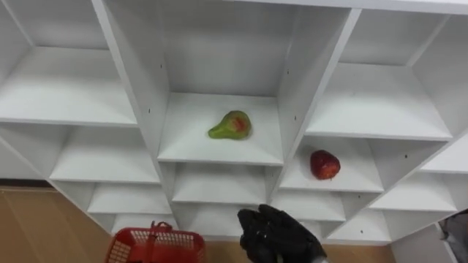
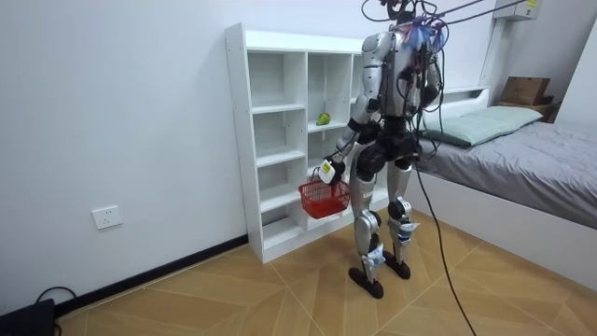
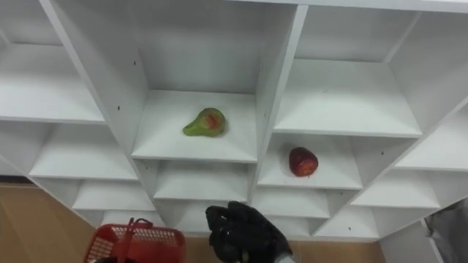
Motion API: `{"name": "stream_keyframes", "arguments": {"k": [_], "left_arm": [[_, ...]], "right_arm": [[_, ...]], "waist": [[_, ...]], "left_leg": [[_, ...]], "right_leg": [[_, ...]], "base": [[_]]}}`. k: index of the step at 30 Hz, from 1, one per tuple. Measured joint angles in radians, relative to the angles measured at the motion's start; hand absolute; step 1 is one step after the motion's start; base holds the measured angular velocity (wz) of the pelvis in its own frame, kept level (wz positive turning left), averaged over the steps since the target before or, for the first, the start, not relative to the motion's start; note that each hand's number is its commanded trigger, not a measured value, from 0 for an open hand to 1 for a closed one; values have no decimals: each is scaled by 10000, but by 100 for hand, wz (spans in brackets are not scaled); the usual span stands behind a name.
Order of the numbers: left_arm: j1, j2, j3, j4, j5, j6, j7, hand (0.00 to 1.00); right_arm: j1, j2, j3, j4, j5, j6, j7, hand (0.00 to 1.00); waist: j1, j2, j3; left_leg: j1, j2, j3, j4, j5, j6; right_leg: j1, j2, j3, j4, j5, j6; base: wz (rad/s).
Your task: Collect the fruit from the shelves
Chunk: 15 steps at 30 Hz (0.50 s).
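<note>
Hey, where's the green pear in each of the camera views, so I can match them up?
Left eye view: the green pear lies in a compartment of the white shelf unit, near picture centre.
Right eye view: same compartment, left of centre.
Room view: small green spot on a shelf beside the robot's arm.
Shared landmark: the red basket, lower than the pear everywhere.

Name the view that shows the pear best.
The left eye view: the pear lies close and unobstructed on its closet shelf. The right eye view shows it likewise; the room view, just a small green speck.
</note>
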Motion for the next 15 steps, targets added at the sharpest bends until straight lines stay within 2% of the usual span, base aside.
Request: {"name": "stream_keyframes", "arguments": {"k": [3, 6, 10, 15], "left_arm": [[-135, -146, -164, -6, -145, 77, -176, 100], [-261, -253, -198, -19, -151, 97, -282, 100], [-255, -394, -262, -341, -377, 90, -412, 100], [-305, -387, -831, -481, -805, 46, -673, 100]], "right_arm": [[-318, 19, 145, 453, 360, -7, -384, 100], [-668, 131, 180, 1073, 548, -23, -572, 100], [-784, 139, 176, 1754, 801, -117, -561, 100], [-970, 137, 298, 2524, 993, -185, -540, 100]], "waist": [[-107, 45, 36], [-141, 157, 116], [-164, 236, 124], [-154, 261, 116]], "left_leg": [[-331, 9, -8, 213, 5, 8], [-541, 10, -29, 289, 8, 12], [-762, -14, -64, 300, 58, 40], [-853, -48, -149, 333, 86, 62]], "right_leg": [[-307, -10, -6, 109, 16, -19], [-486, -16, -20, 135, 29, -32], [-749, -82, -162, 282, 29, -31], [-771, -136, -298, 286, 32, -26]], "base": [[0], [1], [6], [6]]}}
